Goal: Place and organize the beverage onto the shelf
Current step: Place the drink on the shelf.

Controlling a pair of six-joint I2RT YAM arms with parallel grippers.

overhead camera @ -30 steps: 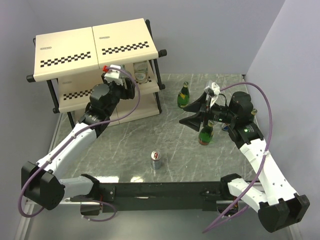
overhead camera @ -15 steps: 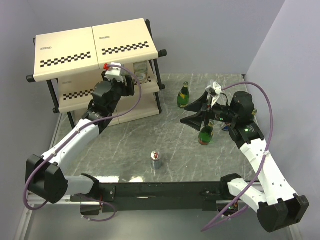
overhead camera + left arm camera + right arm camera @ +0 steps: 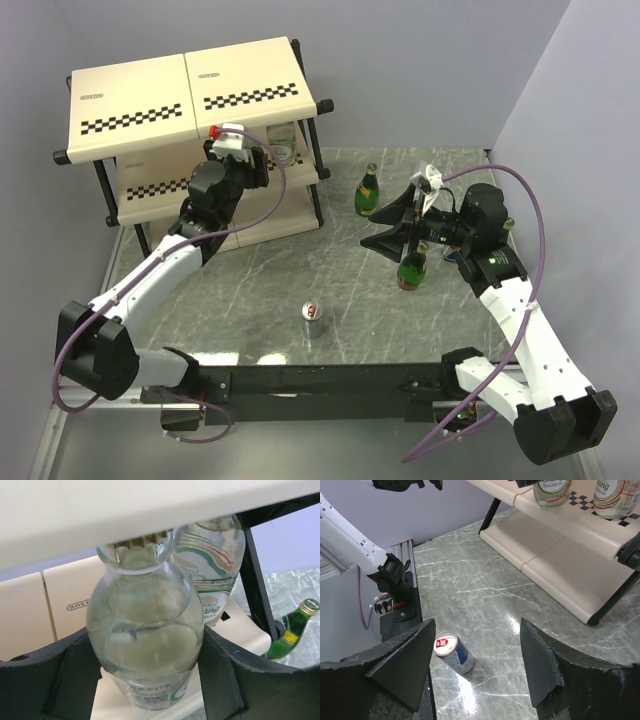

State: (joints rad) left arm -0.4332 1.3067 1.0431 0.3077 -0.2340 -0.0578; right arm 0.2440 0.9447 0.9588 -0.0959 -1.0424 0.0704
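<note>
Left gripper (image 3: pixel 150 669): jaws set wide, clenched on a short clear bottle (image 3: pixel 145 635); fingers (image 3: pixel 75 672) press both of its flanks. Bottle upright, inside the middle tier of the shelf (image 3: pixel 240 80), cap just under the top panel. Whether its base rests on the tier: cannot tell.

Second clear bottle (image 3: pixel 212 575) stands on the same tier, just beside the held one at its 1 o'clock in the left wrist view. A black frame post (image 3: pixel 257 580) runs just right of it.

Right gripper (image 3: pixel 477 623): released, jaws spread wide, nothing between them. It hangs over the table (image 3: pixel 300 270) at about 3 o'clock in the top view, with a green bottle (image 3: pixel 412 268) upright just below it at 6 o'clock.

Other green bottle (image 3: pixel 368 190): upright on the table, at 3 o'clock of the shelf's right post, apart from it.

Blue-silver can (image 3: pixel 313 320): alone near table centre, 6 o'clock side, well apart from both grippers.

Shelf sits at 10 to 11 o'clock on the table.
</note>
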